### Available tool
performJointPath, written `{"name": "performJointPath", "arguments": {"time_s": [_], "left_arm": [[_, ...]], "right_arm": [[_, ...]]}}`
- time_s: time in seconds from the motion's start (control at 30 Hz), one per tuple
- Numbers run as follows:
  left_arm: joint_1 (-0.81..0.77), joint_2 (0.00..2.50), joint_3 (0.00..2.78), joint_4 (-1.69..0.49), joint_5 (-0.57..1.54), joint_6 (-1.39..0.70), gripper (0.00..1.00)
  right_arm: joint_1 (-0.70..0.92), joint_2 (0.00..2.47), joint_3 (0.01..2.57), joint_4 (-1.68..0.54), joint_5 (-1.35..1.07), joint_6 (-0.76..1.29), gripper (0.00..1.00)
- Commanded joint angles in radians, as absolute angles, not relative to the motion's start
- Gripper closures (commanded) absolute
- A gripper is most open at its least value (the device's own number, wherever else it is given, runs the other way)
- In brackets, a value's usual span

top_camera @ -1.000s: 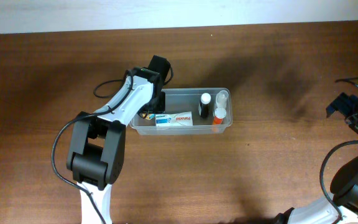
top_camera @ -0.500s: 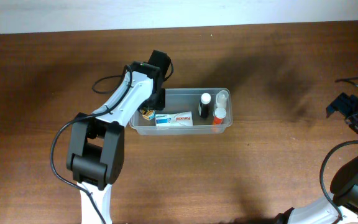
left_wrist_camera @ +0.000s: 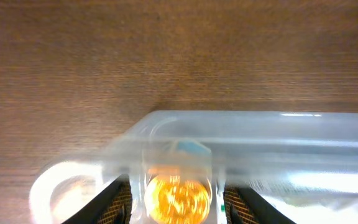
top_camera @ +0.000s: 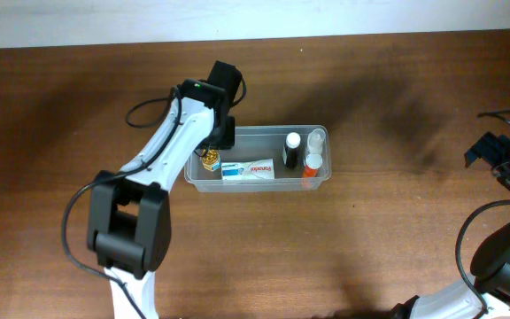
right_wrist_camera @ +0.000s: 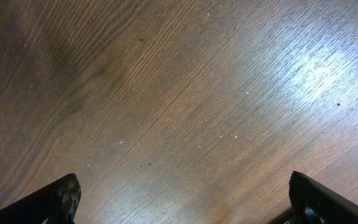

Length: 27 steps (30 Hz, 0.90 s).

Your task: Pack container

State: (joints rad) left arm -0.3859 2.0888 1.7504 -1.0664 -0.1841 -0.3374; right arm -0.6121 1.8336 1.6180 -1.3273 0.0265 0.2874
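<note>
The container point(top_camera: 266, 130), a clear rectangular tub, sits mid-table. It holds a white and blue box point(top_camera: 248, 170), a dark bottle with a white cap point(top_camera: 291, 151), a clear bottle point(top_camera: 316, 139) and an orange bottle point(top_camera: 312, 167). A small jar with a gold top point(top_camera: 209, 160) lies at its left end. My left gripper point(top_camera: 220, 135) hovers above that end. In the left wrist view its fingers point(left_wrist_camera: 175, 202) are open either side of the gold-topped jar point(left_wrist_camera: 178, 198) without touching it, above the container's rim point(left_wrist_camera: 260, 118). My right gripper point(right_wrist_camera: 188, 208) is open and empty.
My right arm point(top_camera: 490, 152) rests at the far right edge of the wooden table point(top_camera: 397, 239), well away from the container. A black cable point(top_camera: 149, 113) loops beside my left arm. A pale wall runs along the table's back edge.
My left gripper has risen almost straight up over the container's left end, with the gold-topped jar lying inside. My right arm has not moved.
</note>
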Motion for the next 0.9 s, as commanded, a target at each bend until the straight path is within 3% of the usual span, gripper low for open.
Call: {"name": "performJointPath", "arguments": {"time_s": [0.0,0.13,0.23,0.27,0.3,0.33,0.87], "left_arm": [[-0.381,1.983,1.77,-1.081,-0.18,-0.344,0.51],[-0.382,1.894,1.77,-1.124,-0.18,-0.344,0.52],[-0.381,1.821,1.77,-1.172,-0.181,-0.339,0.46],[-0.381,1.793,1.77,-1.189,-0.181,-0.329,0.39],[-0.381,1.764,1.77,-1.205,-0.181,-0.315,0.26],[-0.381,1.731,1.77,-1.223,-0.181,-0.299,0.01],[-0.382,1.152,1.77,-1.505,-0.2,-0.292,0.01]], "right_arm": [[-0.616,1.822,1.616,-1.327,0.035,0.289,0.02],[-0.616,1.822,1.616,-1.327,0.035,0.29,0.02],[-0.616,1.822,1.616,-1.327,0.035,0.289,0.01],[-0.616,1.822,1.616,-1.327,0.035,0.289,0.02],[-0.616,1.822,1.616,-1.327,0.035,0.289,0.02],[-0.616,1.822,1.616,-1.327,0.035,0.29,0.02],[-0.616,1.822,1.616,-1.327,0.035,0.289,0.02]]}}
